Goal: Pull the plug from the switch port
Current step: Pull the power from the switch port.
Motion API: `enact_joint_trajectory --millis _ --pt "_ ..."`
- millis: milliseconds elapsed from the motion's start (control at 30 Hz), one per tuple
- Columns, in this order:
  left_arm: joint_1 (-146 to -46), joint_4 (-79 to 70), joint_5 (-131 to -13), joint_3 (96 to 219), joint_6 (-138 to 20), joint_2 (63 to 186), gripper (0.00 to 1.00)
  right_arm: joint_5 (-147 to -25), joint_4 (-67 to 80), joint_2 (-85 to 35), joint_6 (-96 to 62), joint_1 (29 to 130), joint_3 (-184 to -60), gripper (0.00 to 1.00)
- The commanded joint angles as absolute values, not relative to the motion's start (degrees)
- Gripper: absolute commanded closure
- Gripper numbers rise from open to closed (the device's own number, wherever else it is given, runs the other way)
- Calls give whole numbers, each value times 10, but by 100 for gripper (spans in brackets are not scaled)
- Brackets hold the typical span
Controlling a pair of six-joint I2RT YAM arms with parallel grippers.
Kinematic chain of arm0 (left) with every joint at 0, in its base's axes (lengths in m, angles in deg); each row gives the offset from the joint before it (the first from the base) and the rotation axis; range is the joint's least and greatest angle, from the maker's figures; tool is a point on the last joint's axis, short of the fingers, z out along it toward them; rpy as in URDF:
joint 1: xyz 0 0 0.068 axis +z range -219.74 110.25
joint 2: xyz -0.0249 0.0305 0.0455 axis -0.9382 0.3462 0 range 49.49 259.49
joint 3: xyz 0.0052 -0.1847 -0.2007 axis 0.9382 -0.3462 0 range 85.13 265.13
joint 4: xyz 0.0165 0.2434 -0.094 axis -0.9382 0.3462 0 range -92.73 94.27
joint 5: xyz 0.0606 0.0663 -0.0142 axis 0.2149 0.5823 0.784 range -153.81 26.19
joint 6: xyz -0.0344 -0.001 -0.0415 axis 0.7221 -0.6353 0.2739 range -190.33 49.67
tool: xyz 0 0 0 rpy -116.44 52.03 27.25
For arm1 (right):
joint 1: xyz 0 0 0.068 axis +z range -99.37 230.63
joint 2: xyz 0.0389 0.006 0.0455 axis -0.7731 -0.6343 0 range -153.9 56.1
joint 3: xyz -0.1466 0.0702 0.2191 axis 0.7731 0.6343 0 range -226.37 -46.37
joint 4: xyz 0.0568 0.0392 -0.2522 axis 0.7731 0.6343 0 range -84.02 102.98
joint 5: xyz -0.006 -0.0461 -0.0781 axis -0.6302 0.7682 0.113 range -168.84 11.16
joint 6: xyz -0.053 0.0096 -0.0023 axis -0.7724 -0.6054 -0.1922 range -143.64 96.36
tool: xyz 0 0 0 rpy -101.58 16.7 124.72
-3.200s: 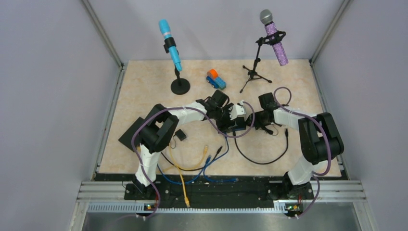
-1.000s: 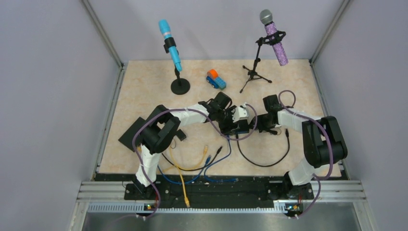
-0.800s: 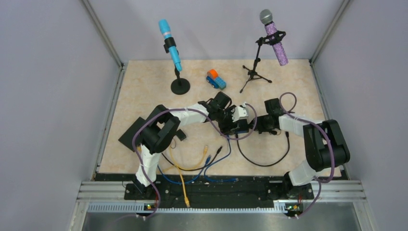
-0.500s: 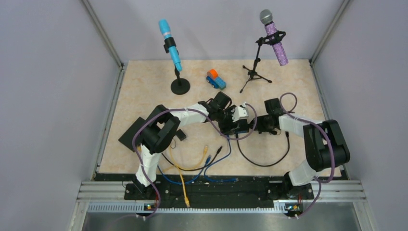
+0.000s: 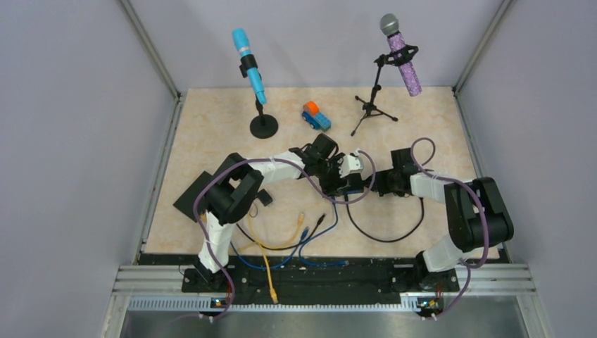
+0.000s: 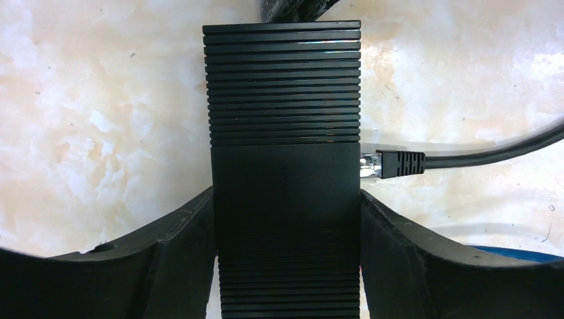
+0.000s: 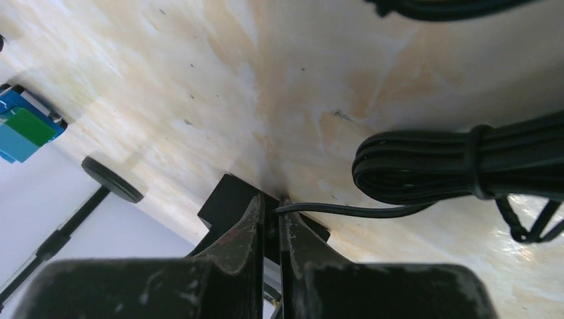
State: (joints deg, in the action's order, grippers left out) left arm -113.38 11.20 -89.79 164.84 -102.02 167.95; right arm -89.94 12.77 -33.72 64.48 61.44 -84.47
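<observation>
A: Checking the pull line. Where's the plug?

B: At the right side face of the switch, going by the left wrist view. Its clear tip touches the port. Can't tell if it's seated or free.

A: Switch?

B: Flat on the bench, mid-bench between the arms. The left gripper clamps it across its width, jaws part-open and bearing on both long sides.

A: And the right gripper?

B: Jaws pinched nearly together on the thin cable, which exits at the tips. The left arm is the nearer one to the plug.

A: Axis?

B: The plug's long axis is square to the switch's side and points toward the front edge of the bench. My read: pull straight along that line, no lift or twist, with the left arm pinning the switch. An off-axis tug risks cocking the plug in the port.
</observation>
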Motion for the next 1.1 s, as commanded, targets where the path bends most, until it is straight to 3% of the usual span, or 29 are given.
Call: enact_joint_trajectory --millis 0,167,467,733,1067 --pt "-1126 169 -882 1627 -1021 1690 49 -817 156 -301 648 605 -845 100" --pt "-1125 171 -887 1633 -1014 1696 50 -794 296 -324 631 596 -906 100" --pt "-1122 174 -881 1631 -1016 1694 50 -819 345 -366 585 592 -935 100" --pt "-1118 178 -879 1633 -1017 1695 51 -862 170 -304 685 591 -828 100" --pt "-1116 177 -881 1630 -1018 1695 51 -816 127 -267 707 591 -813 100"
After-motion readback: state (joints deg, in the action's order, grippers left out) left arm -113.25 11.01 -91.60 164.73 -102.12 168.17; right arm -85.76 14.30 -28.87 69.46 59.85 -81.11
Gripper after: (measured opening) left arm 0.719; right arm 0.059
